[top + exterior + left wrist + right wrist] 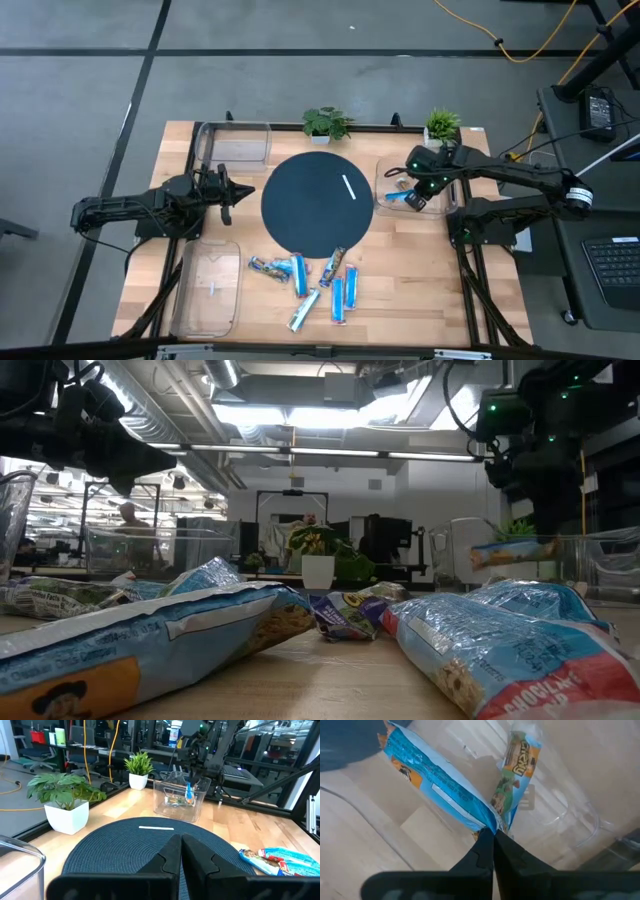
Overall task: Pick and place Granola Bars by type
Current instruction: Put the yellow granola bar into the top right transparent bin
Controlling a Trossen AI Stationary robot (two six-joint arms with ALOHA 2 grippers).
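blue foil granola bar (437, 785) pinched by its end in right hand (492, 836), over clear plastic bin (446, 200) at counter's right. more blue foil bars (315, 283) near front edge. left hand (181, 851) clamped shut, empty, by round dark mat (318, 200).

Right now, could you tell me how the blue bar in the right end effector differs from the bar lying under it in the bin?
The blue bar is pinched by one end in the right end effector and hangs above the clear bin; the other bar lies loose on the bin floor. The held bar is mostly plain blue, while the lying one shows orange and green print. Both are foil-wrapped granola bars.
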